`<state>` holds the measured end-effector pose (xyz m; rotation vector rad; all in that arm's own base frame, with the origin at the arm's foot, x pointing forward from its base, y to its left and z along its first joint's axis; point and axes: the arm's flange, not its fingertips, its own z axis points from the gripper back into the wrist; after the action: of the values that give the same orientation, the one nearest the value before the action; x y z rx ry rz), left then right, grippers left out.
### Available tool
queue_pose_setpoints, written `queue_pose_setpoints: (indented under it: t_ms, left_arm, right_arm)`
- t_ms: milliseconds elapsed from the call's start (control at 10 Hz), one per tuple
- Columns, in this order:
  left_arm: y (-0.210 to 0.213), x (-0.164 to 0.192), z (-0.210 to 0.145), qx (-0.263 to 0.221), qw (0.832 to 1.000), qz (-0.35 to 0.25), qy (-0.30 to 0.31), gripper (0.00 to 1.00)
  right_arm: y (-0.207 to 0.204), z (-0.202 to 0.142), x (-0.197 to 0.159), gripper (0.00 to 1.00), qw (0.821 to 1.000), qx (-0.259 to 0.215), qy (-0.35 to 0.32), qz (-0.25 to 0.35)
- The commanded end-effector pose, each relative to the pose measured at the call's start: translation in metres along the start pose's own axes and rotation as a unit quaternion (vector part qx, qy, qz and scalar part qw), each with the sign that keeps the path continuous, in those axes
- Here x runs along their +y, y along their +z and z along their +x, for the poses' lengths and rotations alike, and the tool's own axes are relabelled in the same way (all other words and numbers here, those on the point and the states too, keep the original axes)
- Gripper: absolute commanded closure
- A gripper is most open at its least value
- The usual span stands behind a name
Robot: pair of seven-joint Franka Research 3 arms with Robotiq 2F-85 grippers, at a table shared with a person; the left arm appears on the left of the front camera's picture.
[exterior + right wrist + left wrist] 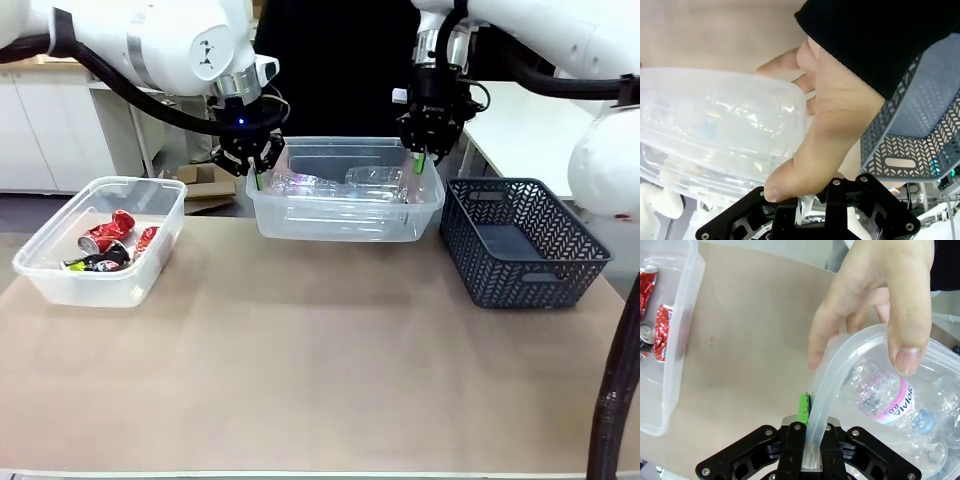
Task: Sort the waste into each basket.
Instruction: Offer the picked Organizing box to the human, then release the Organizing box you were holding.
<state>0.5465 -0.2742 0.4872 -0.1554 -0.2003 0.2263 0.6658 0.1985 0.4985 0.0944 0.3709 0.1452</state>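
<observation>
Both grippers, left [257, 176] and right [421, 160], clamped on bottle tub [345, 215] rim; person's hands [875, 300] also grip it

Near half of table [330, 380]: bare, open passage side to side. Far half: three obstacles in a row. Left tub [60, 280] with cans [108, 240], open top. Middle tub [345, 222] with bottles [375, 182]; left gripper [256, 178] clamped on its left rim, right gripper [422, 160] on its right rim, a person's hand [875, 305] also gripping that rim beside each. Grey basket [520, 262] at right, just beside middle tub. Wider gap between left and middle tubs.
</observation>
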Motion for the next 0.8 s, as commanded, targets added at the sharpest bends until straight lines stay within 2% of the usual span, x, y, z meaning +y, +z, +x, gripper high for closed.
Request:
queue_pose_setpoints:
  t_ms: [0,300,400,700]
  left_arm:
    - [0.000,0.007,0.007,-0.005,0.999,0.003,0.037,0.96]
    - [-0.001,0.007,0.008,0.000,0.999,0.003,0.037,0.96]
    - [0.000,-0.001,-0.001,0.001,1.000,-0.002,0.001,0.96]
    - [0.000,-0.001,-0.001,0.001,1.000,-0.002,0.001,0.96]
  right_arm:
    - [0.028,0.012,0.001,0.94,1.000,0.019,-0.010,-0.011]
    - [0.026,0.013,-0.001,0.94,1.000,0.026,-0.010,-0.006]
    - [0.002,0.001,-0.002,0.94,1.000,0.002,-0.002,0.001]
    - [0.002,0.001,-0.002,0.94,1.000,0.002,-0.002,0.001]
